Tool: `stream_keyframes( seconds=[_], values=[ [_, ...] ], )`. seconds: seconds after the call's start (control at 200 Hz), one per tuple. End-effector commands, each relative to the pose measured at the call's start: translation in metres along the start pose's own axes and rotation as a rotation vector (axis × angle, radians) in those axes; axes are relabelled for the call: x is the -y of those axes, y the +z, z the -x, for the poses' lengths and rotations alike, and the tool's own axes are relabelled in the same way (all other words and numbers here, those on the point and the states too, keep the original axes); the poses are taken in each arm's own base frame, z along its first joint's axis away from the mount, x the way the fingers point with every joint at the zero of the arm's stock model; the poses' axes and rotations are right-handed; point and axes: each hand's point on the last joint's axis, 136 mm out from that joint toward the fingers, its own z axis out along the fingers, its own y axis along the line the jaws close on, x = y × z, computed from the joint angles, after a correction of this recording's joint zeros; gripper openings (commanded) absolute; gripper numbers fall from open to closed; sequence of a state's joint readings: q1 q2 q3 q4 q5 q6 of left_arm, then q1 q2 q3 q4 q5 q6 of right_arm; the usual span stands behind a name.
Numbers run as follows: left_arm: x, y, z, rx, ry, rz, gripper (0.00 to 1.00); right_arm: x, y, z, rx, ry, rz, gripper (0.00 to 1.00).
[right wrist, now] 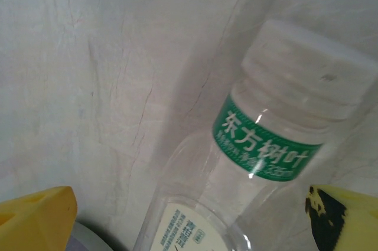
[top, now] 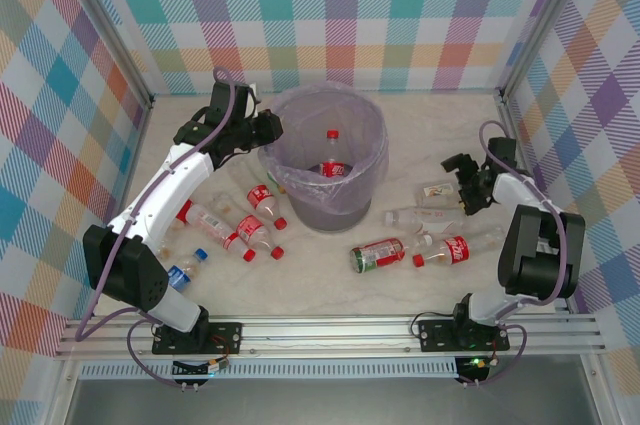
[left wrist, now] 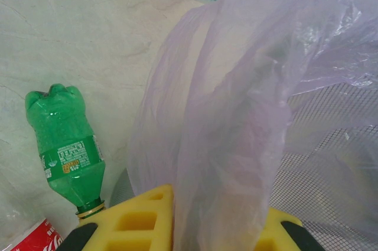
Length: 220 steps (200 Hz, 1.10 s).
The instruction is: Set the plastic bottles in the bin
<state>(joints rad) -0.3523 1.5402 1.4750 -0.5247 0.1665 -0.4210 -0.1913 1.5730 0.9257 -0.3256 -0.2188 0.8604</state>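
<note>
While one red-labelled bottle [top: 332, 166] already lies inside the bin [top: 376, 170] at the middle of the top view, most of the plastic bottles [top: 258, 233] are on the table [top: 320, 290]. Several with red labels lie at the bin's lower left, and four more at its lower right.

The step in hand looks like a pick-up by the right arm. The right gripper [top: 466, 183] hangs at centre right of the top view over a clear bottle [right wrist: 260, 162] with a white cap and a green neck band. In the right wrist view its yellow fingers [right wrist: 35, 221] sit in the two lower corners, spread wide, with the bottle's shoulder between them and neither finger on it.

The left gripper [top: 266, 131] is at the bin's upper-left rim. In the left wrist view its fingers are almost shut at the bottom edge, with a fold of the lilac bag [left wrist: 248, 115] between them. Whether the film touches them is hard to tell, since it veils the right finger. A green bottle [left wrist: 66, 144] lies at the left of that frame, neck toward the bottom edge, just left of the bag.

Next, I judge, the right gripper must drop until its fingers straddle the clear bottle, close across its width, lift it, and carry it left over the rim. The wall looks thin and smooth, so a grip near the stiffer neck should hold better.
</note>
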Motion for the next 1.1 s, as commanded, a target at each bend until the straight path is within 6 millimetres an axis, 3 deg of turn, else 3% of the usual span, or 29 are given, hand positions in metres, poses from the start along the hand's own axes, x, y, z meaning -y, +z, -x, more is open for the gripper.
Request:
stream_keyframes(
  seconds=[0.0,0.235,0.33,0.49,0.595,0.705,0.985,1.095],
  values=[
    [-0.007,0.002,-0.017,-0.056,-0.001,0.026,0.04,-0.005,0.009,0.003,0.011,0.008,0.0,0.99],
    [-0.008,0.002,-0.017,-0.054,0.004,0.034,0.04,-0.003,0.035,0.003,-0.027,0.006,-0.022,0.99],
    [-0.009,0.003,-0.017,-0.055,0.003,0.038,0.04,-0.004,0.036,0.004,-0.02,0.002,-0.023,0.99],
    [-0.01,0.004,-0.018,-0.059,0.003,0.038,0.04,-0.009,0.022,0.01,0.023,-0.035,-0.026,0.89],
    [-0.01,0.004,-0.019,-0.062,0.002,0.039,0.04,-0.013,0.011,0.016,0.048,-0.062,-0.035,0.75],
    [-0.011,0.004,-0.018,-0.057,0.004,0.043,0.04,-0.017,0.003,0.02,0.065,-0.08,-0.024,0.71],
    [-0.011,0.006,-0.019,-0.062,0.006,0.044,0.04,-0.028,-0.029,0.032,0.104,-0.13,0.004,0.66],
    [-0.011,0.006,-0.019,-0.065,0.006,0.044,0.04,-0.025,-0.034,0.027,0.081,-0.171,-0.019,0.74]
  ],
)
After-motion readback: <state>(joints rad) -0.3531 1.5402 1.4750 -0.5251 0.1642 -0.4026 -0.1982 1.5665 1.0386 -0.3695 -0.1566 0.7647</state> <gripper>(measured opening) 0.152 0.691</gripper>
